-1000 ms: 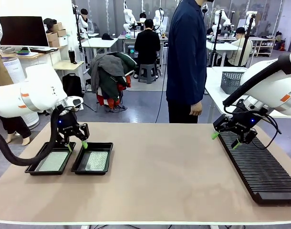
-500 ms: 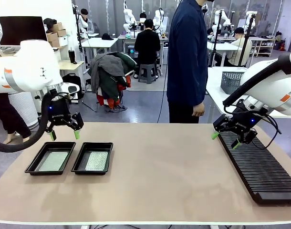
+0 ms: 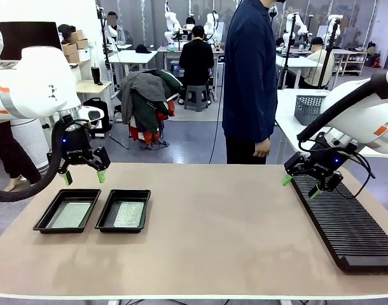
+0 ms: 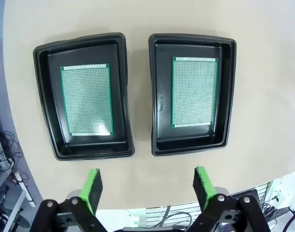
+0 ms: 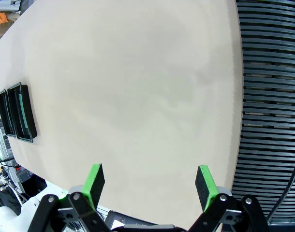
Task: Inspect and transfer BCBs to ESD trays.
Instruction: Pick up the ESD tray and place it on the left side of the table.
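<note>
Table (image 3: 213,229), tan, bearing all items. Slotted rack (image 3: 343,225), long, black, ribbed, at the right side. ESD trays (image 3: 68,210) (image 3: 123,210), two, black, side by side at the left, close but apart. BCBs (image 4: 86,100) (image 4: 194,92), two, one flat in each tray. Left gripper (image 3: 83,177), jaws spread, empty, raised above the trays' near edge. Right gripper (image 3: 301,187), jaws spread, empty, over bare table just left of the rack.

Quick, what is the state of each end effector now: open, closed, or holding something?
Left end effector: open, holding nothing, above the two ESD trays.
Right end effector: open, holding nothing, over bare table beside the black rack.
</note>
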Controlling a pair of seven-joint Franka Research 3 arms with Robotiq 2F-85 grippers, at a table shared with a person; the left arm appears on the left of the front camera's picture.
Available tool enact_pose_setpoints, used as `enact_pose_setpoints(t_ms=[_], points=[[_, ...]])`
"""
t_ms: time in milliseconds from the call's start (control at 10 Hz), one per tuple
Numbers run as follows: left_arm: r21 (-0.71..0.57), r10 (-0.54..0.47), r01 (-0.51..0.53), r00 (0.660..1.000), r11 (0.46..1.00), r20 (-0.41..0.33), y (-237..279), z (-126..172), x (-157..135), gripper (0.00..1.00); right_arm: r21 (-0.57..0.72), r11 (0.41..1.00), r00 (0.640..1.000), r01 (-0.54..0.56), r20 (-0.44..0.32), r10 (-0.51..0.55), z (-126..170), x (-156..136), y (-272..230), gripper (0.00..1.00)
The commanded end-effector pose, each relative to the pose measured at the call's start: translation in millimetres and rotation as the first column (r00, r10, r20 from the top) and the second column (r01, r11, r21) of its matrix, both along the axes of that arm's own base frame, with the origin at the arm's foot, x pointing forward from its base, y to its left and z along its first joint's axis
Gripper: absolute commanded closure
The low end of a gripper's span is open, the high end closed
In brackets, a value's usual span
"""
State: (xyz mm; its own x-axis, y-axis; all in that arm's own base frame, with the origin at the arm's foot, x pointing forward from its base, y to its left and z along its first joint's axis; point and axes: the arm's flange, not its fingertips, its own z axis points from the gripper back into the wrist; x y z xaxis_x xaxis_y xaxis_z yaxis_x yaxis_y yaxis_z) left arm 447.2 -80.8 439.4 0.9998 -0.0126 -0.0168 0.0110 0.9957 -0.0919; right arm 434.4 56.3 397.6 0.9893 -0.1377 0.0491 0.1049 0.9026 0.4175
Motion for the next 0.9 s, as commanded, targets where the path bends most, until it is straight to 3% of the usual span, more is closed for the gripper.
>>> enact_pose_setpoints(t_ms=[0,800], points=[[-0.001,0.002,-0.002,1.0,1.0,0.003,0.7,1.5,0.8,0.0,-0.02,1.0,1.0,0.013,-0.011,-0.014,1.1,0.2,1.1,0.0],[-0.001,0.002,-0.002,1.0,1.0,0.003,0.7,1.5,0.8,0.0,-0.02,1.0,1.0,0.013,-0.011,-0.014,1.1,0.2,1.1,0.0]])
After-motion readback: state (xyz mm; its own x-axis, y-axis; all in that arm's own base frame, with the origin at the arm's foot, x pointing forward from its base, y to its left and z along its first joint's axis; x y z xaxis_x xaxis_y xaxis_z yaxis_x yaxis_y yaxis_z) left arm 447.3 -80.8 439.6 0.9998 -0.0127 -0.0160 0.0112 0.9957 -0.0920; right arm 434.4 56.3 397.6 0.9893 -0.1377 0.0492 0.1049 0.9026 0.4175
